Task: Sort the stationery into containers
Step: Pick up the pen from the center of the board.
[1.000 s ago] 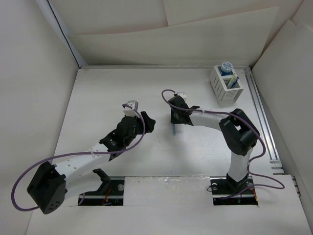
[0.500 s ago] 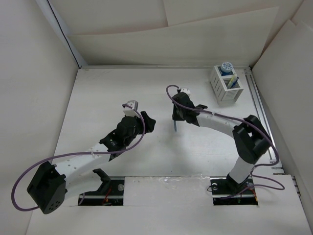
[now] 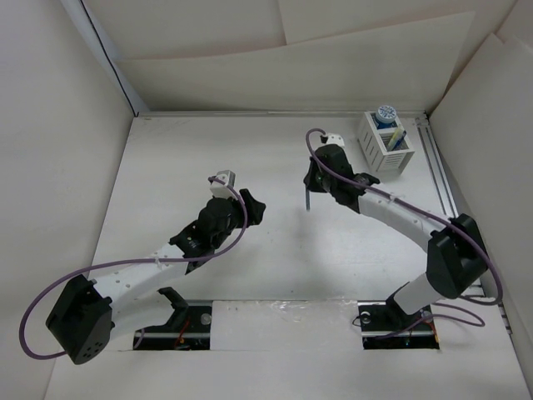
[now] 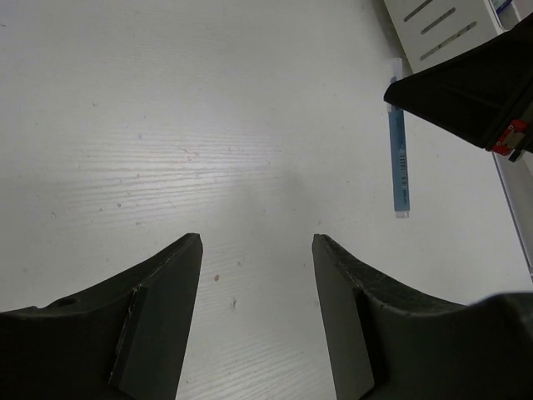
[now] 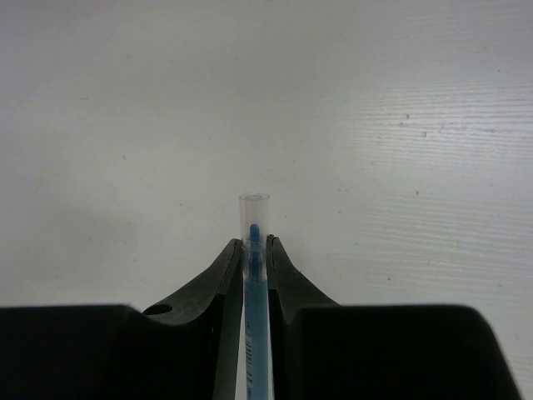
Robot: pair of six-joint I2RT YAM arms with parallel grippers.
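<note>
My right gripper (image 5: 255,242) is shut on a thin blue pen (image 5: 255,287) with a clear cap, and the cap tip sticks out past the fingertips. From above, the pen (image 3: 306,200) hangs below the right gripper (image 3: 313,178), lifted off the table, left of the white slatted organizer box (image 3: 383,154). A blue-and-white roll (image 3: 385,114) sits in the box's back compartment and thin sticks (image 3: 398,139) stand in the front one. My left gripper (image 4: 256,243) is open over bare table. The left wrist view also catches the pen (image 4: 399,158).
White walls enclose the table on three sides. A metal rail (image 3: 441,192) runs along the right edge beside the box. The left arm (image 3: 212,223) lies across the left-centre of the table. The box's corner (image 4: 445,21) shows at the upper right of the left wrist view.
The right arm has carried the pen away from the table's middle, back and to the right toward the box. The left arm has not moved.
</note>
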